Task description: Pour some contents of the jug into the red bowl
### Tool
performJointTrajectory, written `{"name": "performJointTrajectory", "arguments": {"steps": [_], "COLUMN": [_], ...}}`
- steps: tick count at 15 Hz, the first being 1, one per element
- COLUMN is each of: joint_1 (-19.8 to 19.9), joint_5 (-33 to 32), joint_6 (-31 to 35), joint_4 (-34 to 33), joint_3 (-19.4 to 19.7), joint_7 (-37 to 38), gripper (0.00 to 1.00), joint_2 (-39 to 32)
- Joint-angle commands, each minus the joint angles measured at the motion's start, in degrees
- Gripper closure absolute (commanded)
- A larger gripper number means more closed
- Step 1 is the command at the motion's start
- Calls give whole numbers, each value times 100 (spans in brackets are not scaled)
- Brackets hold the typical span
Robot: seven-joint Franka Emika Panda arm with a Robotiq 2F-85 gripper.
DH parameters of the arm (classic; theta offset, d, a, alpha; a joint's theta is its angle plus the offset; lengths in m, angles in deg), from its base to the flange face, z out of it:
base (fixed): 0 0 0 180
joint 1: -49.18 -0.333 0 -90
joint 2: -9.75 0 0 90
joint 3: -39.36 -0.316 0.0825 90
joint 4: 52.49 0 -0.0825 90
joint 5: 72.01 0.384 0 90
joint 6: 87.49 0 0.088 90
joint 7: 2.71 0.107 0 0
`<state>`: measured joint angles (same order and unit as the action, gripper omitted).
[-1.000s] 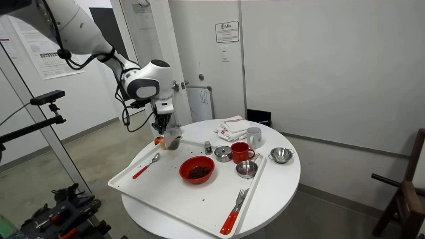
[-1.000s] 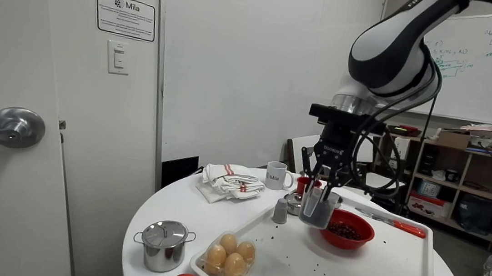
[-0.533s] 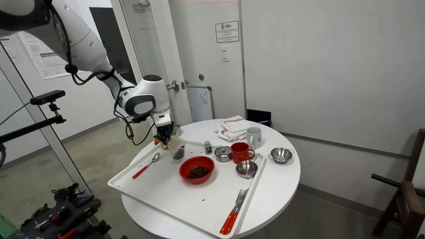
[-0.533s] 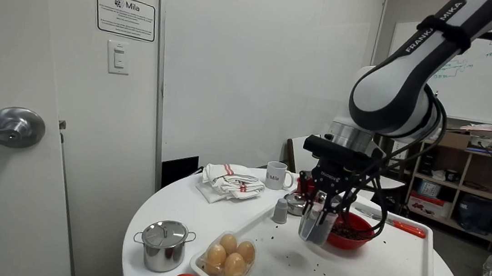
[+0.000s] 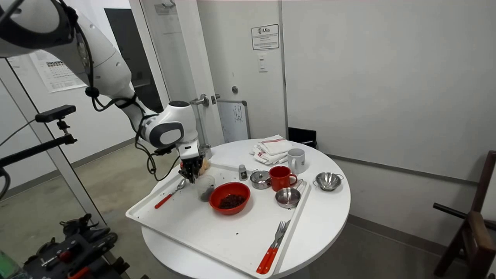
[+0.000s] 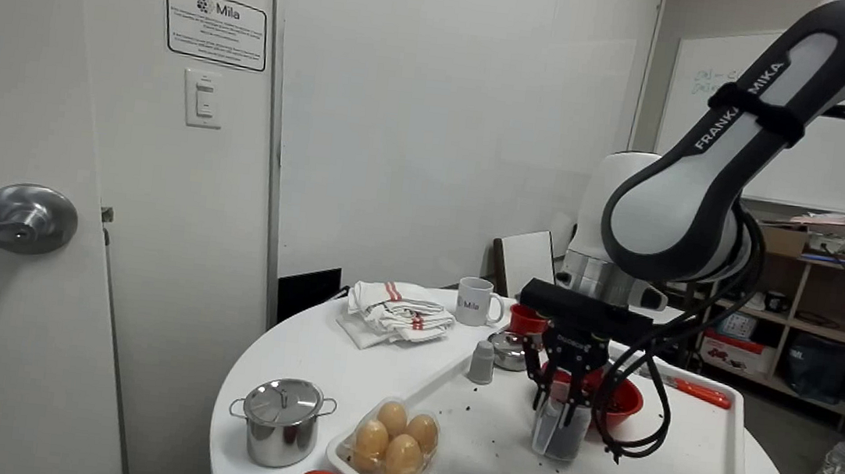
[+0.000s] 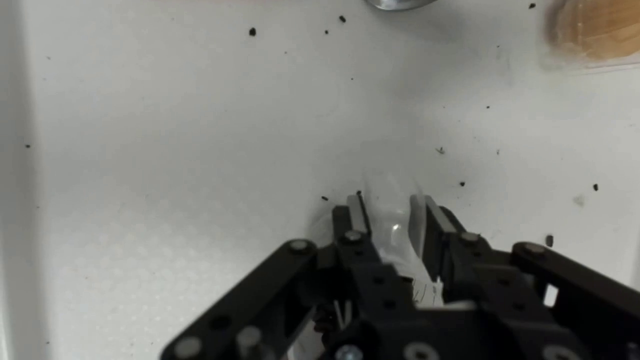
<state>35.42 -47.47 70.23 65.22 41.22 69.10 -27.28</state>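
Note:
The jug is a small see-through plastic one with dark contents, seen in both exterior views (image 5: 205, 192) (image 6: 560, 438). It stands nearly upright beside the red bowl (image 5: 232, 189), low over the tray; whether its base touches I cannot tell. The bowl holds dark pieces; in an exterior view it is partly hidden behind the gripper and cables (image 6: 623, 417). My gripper (image 5: 192, 180) is shut on the jug's clear handle (image 7: 392, 217), which lies between the two fingers (image 7: 389, 202) in the wrist view. Most of the jug's body is hidden there.
The white tray (image 5: 193, 236) bears scattered dark crumbs, a spoon (image 5: 167, 197), a grey shaker (image 5: 243, 173), and a fork and knife (image 5: 273, 248). A red mug (image 5: 279, 178) and metal pans stand beyond the bowl. Packed eggs (image 6: 395, 442) and a steel pot (image 6: 282, 426) are near the edge.
The arm has come down with the jug in the gripper. The jug has dropped from well above the tray to close to its surface, beside the bowl. The bowl has not moved.

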Motion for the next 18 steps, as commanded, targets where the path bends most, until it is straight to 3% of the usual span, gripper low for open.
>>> {"name": "performJointTrajectory", "arguments": {"steps": [1, 7, 12, 14, 18], "joint_1": [81, 424, 1042, 1119, 1163], "joint_5": [-190, -68, -5, -214, -930], "joint_6": [-159, -528, -1627, -2269, -2908], "joint_4": [-168, -1, 496, 611, 704], "joint_3": [9, -199, -509, -355, 27], "joint_7": [242, -42, -1044, -1407, -1830], "gripper": [41, 1, 0, 0, 0], "joint_2": [-163, 136, 1140, 1550, 2123]}}
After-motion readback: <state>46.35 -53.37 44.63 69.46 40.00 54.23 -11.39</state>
